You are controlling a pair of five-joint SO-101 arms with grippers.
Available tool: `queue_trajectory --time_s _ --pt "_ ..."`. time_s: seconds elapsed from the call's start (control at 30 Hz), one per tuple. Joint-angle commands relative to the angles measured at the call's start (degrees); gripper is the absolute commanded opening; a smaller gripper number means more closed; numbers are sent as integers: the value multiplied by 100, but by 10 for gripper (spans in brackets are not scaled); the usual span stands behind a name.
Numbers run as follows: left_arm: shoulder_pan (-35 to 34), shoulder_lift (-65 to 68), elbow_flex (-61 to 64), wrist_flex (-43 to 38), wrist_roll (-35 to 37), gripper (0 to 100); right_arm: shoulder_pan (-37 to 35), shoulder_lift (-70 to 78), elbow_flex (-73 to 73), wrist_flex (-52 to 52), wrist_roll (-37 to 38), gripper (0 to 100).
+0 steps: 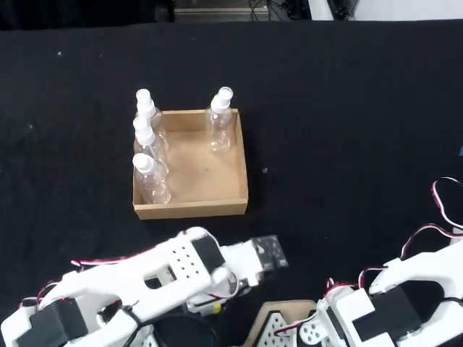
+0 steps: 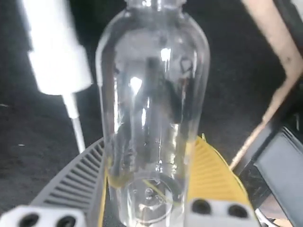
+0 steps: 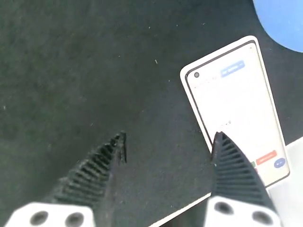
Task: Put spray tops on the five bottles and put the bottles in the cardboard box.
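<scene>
A clear plastic bottle (image 2: pixel 151 104) stands between the fingers of my left gripper (image 2: pixel 151 161), which is shut on its lower part. The bottle's neck runs out of the picture. Beside it is a loose white spray top (image 2: pixel 57 56) with its thin tube. The cardboard box (image 1: pixel 235 170) sits mid-table and holds several bottles with spray tops: three along one wall (image 1: pixel 148 155) and one in the far corner (image 1: pixel 221 119). My left arm (image 1: pixel 181 271) is at the near edge in front of the box. My right gripper (image 3: pixel 168 142) hangs open over black cloth.
A phone (image 3: pixel 236 118) with a lit screen lies on the cloth beside my right gripper, with a blue object (image 3: pixel 284 19) past it. My right arm (image 1: pixel 405 289) sits at the near right corner. Black cloth (image 1: pixel 347 108) covers the table around the box.
</scene>
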Motion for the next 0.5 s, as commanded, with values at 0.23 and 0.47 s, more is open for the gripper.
queue_trajectory --time_s 0.23,0.47 --pt "-567 -88 -22 -26 -44 338 -536 -1534 567 79 -141 254" --pt "-664 -97 233 158 -246 303 -651 -1974 840 70 -211 254"
